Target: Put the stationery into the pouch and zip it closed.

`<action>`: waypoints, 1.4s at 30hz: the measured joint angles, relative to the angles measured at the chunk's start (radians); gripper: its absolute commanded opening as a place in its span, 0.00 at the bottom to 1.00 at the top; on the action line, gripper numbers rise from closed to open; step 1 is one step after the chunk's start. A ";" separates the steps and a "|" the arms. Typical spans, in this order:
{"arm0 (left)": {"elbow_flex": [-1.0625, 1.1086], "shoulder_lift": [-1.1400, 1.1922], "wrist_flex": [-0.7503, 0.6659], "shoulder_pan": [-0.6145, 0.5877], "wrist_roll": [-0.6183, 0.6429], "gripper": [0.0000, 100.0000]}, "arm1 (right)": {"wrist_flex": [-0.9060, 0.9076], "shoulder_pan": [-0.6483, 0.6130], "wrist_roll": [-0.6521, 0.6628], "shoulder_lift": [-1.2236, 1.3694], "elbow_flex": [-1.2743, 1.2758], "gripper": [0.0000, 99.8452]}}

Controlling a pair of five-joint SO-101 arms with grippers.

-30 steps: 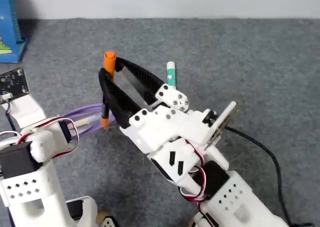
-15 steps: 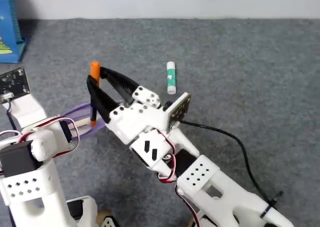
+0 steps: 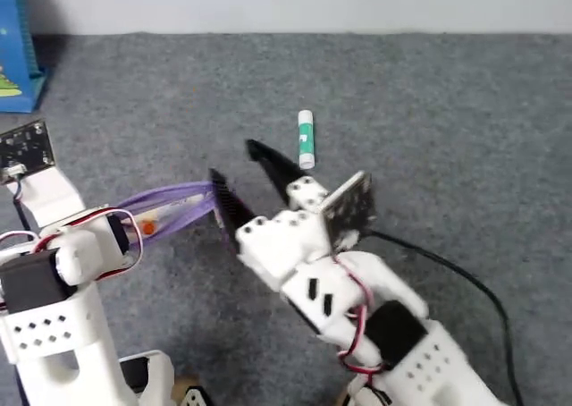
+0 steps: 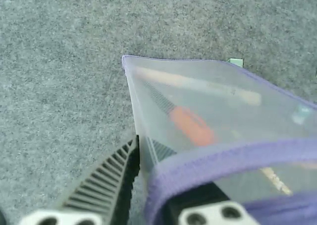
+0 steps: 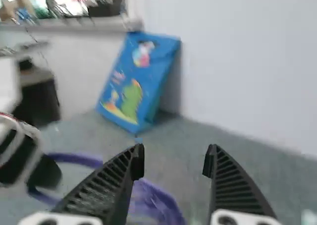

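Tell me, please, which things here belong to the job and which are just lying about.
Job in hand: purple pouch; orange pen inside it; glue stick on the carpet.
Lying about: blue box by the wall.

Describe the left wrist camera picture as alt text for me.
A translucent pouch with purple edging, gripped at its rim by the left arm's jaws, holds an orange pen and a pale stick over grey carpet.
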 measured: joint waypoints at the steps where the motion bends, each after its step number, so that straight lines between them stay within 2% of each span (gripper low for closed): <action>1: 0.000 0.000 0.000 0.000 0.000 0.01 | 0.092 0.025 -0.003 0.000 -0.026 0.20; 5: -0.002 0.000 0.003 -0.035 0.000 0.01 | 0.358 0.091 -0.005 0.064 -0.054 0.20; 10: -0.054 0.002 0.012 -0.153 -0.002 0.01 | 0.463 0.107 -0.005 0.250 -0.054 0.20; 15: -0.057 0.002 0.012 -0.192 -0.029 0.01 | 0.425 0.103 0.015 0.502 -0.054 0.20; 26: -0.057 0.002 0.012 -0.196 -0.037 0.01 | 0.123 0.055 0.112 1.039 -0.095 0.20; 30: -0.057 0.002 0.012 -0.196 -0.037 0.01 | 0.115 0.052 0.112 1.123 -0.155 0.19; 32: -0.057 0.002 0.012 -0.196 -0.037 0.01 | 0.115 0.051 0.114 1.160 -0.180 0.12; 34: -0.057 0.002 0.012 -0.196 -0.037 0.01 | 0.115 0.049 0.115 1.194 -0.204 0.01; 35: -0.055 0.002 0.012 -0.196 -0.037 0.01 | 0.123 0.051 0.115 1.204 -0.219 0.00; 37: -0.048 0.002 0.012 -0.196 -0.037 0.01 | 0.155 0.057 0.115 1.221 -0.256 0.04; 42: -0.046 0.002 0.012 -0.198 -0.037 0.01 | 0.242 0.058 0.147 1.226 -0.293 0.01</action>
